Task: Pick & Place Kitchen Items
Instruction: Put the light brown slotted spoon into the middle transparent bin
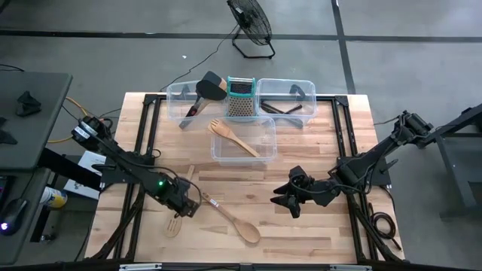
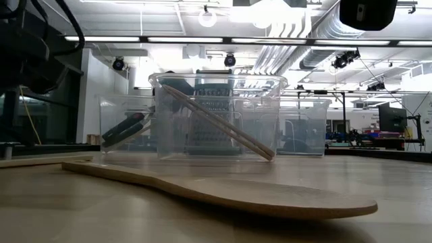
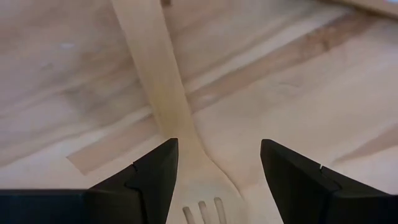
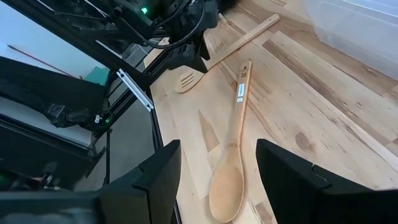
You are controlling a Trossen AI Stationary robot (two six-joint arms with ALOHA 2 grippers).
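Note:
A slotted wooden spatula (image 1: 179, 211) lies flat on the table near the left front. My left gripper (image 1: 184, 208) points down over it, open. Its fingers stand on either side of the spatula's neck (image 3: 180, 124), just above the slotted head (image 3: 202, 208), and I see no touch. A wooden spoon (image 1: 233, 218) lies flat just right of it, bowl toward the near edge (image 4: 227, 180). My right gripper (image 1: 290, 202) hangs open above the table right of the spoon, holding nothing (image 4: 217, 149). A wooden fork lies in the nearest clear bin.
Three clear bins stand at the back middle: the nearest (image 1: 267, 143), a left one (image 1: 175, 105) with black tools, and a right one (image 1: 305, 94) with dark utensils. A teal-topped grater (image 1: 241, 98) stands between them. A wooden spoon lies on the table between the two arms.

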